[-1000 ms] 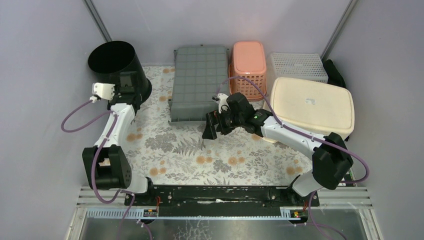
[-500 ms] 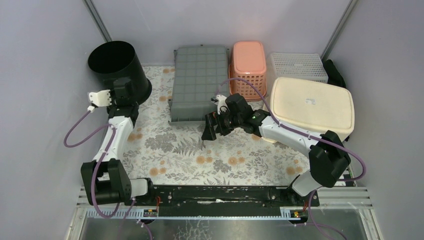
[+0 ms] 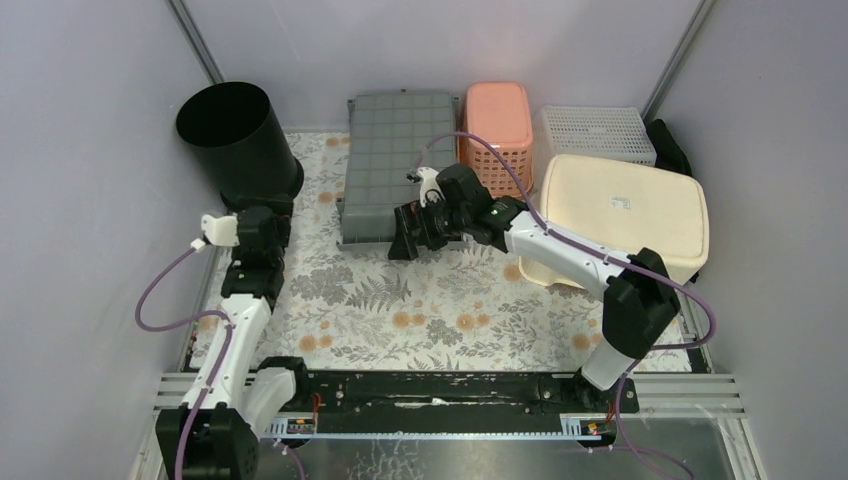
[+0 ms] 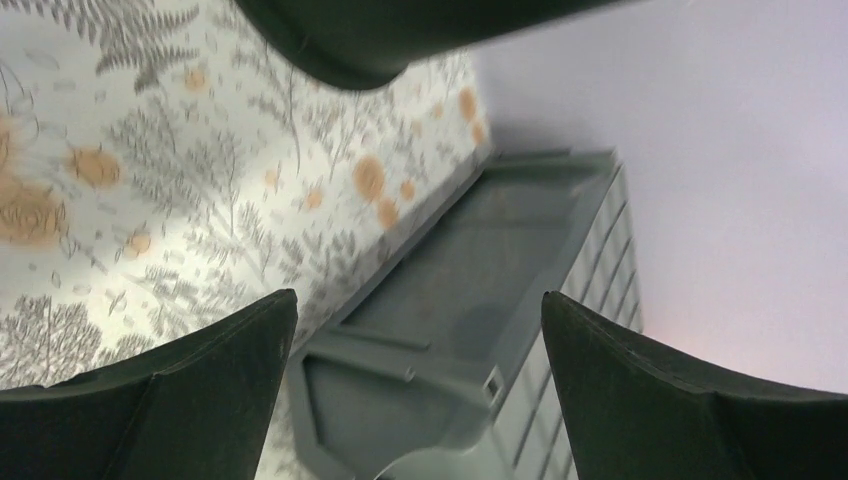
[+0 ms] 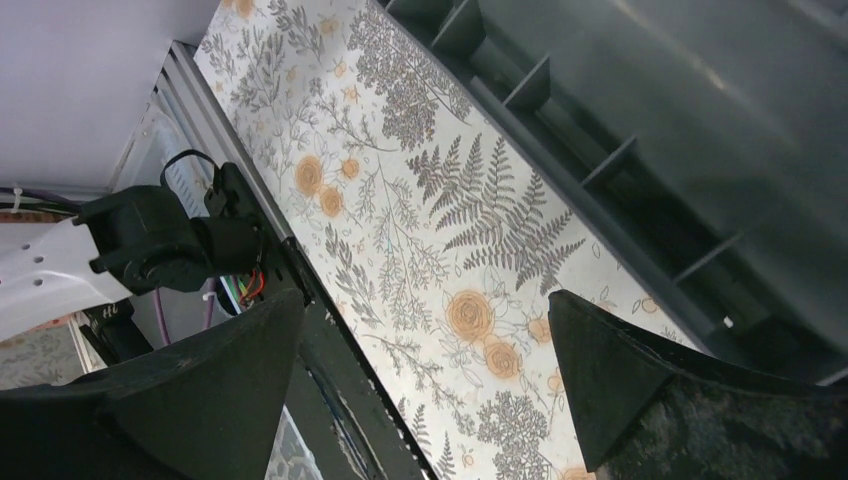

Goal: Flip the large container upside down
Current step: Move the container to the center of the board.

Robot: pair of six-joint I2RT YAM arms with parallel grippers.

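Observation:
The large container (image 3: 395, 160) is a grey crate at the back centre, its gridded base facing up. In the left wrist view its side wall (image 4: 470, 330) with a moulded handle shows between my fingers. My right gripper (image 3: 403, 242) hangs open right at the crate's near right corner, and the right wrist view shows the ribbed rim (image 5: 620, 170) just above the open right gripper (image 5: 425, 380), with only the floral mat between its fingers. My left gripper (image 3: 275, 222) is open and empty, in front of the black bin and left of the crate, pointing toward the crate (image 4: 420, 380).
A black round bin (image 3: 235, 135) stands at the back left, close behind my left wrist. A pink basket (image 3: 497, 125), a white mesh basket (image 3: 598, 133) and a big cream tub (image 3: 620, 210) crowd the back right. Floral mat (image 3: 400, 310) covers the table.
My left arm has drawn back from the black bin toward the near side and turned toward the crate. My right gripper has slid left and farther back, up to the crate's near edge.

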